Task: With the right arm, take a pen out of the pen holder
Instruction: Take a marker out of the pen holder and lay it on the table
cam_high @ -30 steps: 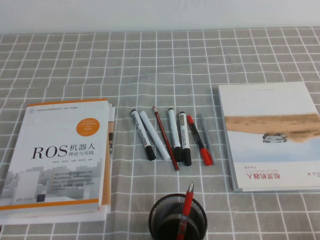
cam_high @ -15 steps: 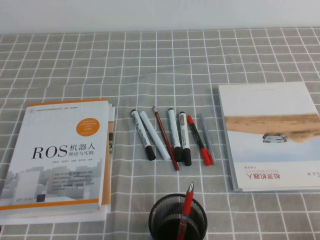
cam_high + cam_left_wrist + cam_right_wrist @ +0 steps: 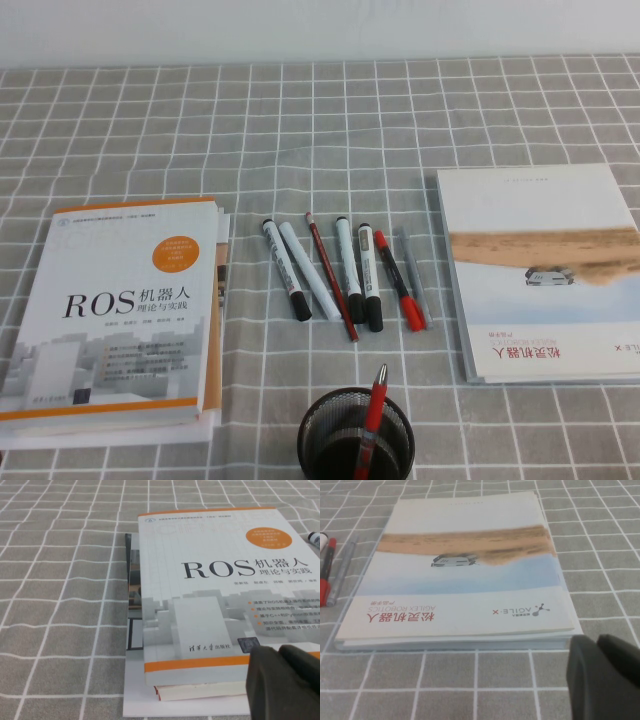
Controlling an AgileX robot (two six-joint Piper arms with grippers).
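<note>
Over the near right of the desk (image 3: 320,130), the right tool (image 3: 597,647) hangs with its two dark fingers pressed together, gripping nothing. Just beyond it, by its near right corner, lies a booklet (image 3: 460,570), flat on the grey checked cloth. The cover shows a tan band above pale blue, with red print along the near edge, upside down to the robot. Left of the booklet lie a grey pen (image 3: 340,570) and a red marker (image 3: 326,575), side by side and almost touching.

At the desk's left side, the left tool (image 3: 277,655) hangs by the near right corner of a ROS book (image 3: 215,595). Its fingers are likewise closed and empty. That book has a white cover with orange bands and rests on another book and a white sheet.

Between book and booklet runs a row of loose writing things, all pointing roughly away from the robot. From the left come white markers (image 3: 285,270), some with black caps, with a red pencil (image 3: 332,278) slanting among them; the red marker and grey pen end the row.

Nearer the robot, at the middle of the desk's near edge, stands the holder (image 3: 320,450), a black mesh cup. One red pen (image 3: 373,420) stands in it, leaning, its top end clear above the rim.
</note>
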